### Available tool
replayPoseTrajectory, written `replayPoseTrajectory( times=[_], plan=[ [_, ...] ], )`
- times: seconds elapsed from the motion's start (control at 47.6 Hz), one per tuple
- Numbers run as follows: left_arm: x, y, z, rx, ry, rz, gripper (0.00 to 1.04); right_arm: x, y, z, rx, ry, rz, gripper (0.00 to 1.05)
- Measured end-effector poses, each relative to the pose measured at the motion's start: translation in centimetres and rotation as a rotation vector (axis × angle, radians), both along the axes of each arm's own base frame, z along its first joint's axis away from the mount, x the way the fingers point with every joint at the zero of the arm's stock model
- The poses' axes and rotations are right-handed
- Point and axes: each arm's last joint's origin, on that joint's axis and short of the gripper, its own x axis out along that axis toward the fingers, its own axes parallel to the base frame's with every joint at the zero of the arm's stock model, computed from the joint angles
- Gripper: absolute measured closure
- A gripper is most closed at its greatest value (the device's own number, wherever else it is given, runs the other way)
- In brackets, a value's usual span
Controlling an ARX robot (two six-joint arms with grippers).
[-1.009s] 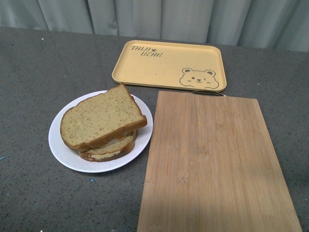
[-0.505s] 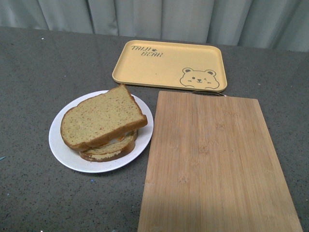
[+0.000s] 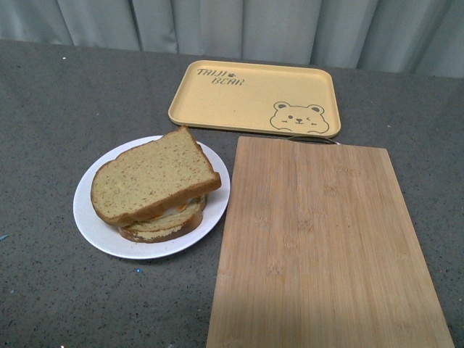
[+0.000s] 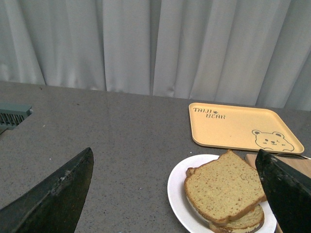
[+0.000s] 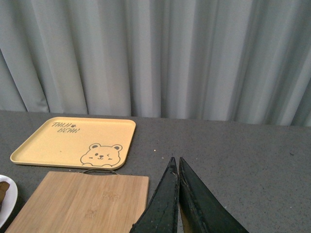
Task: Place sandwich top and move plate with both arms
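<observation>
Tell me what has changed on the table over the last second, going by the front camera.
Nothing visibly changed. The sandwich top still lies on the stacked slices on the white plate. The yellow bear tray and the wooden cutting board are where they were.

The bread (image 3: 152,177) is light brown, speckled, with darker crust; plate (image 3: 90,217) plain white; tray (image 3: 246,98) yellow with brown bear (image 3: 297,117) and lettering (image 3: 221,77); board (image 3: 319,246) pale streaked wood; counter (image 3: 58,94) dark grey, flecked; curtain (image 3: 217,25) grey.
</observation>
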Motion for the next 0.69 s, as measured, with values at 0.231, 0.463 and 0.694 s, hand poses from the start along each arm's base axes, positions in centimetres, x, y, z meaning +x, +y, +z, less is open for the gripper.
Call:
replayPoseTrajectory(
  times=[0.231, 0.463, 0.694],
  plan=[
    [0.0, 0.0, 0.0, 0.000, 0.000, 0.000, 0.07, -0.6, 0.0, 0.0, 0.000, -0.002, 0.000, 1.04],
    [0.0, 0.0, 0.0, 0.000, 0.000, 0.000, 0.07, -1.0, 0.0, 0.0, 0.000, -0.002, 0.000, 1.04],
    [0.0, 0.0, 0.0, 0.000, 0.000, 0.000, 0.07, -1.6, 0.0, -0.1, 0.000, 0.008, 0.000, 1.04]
  ],
)
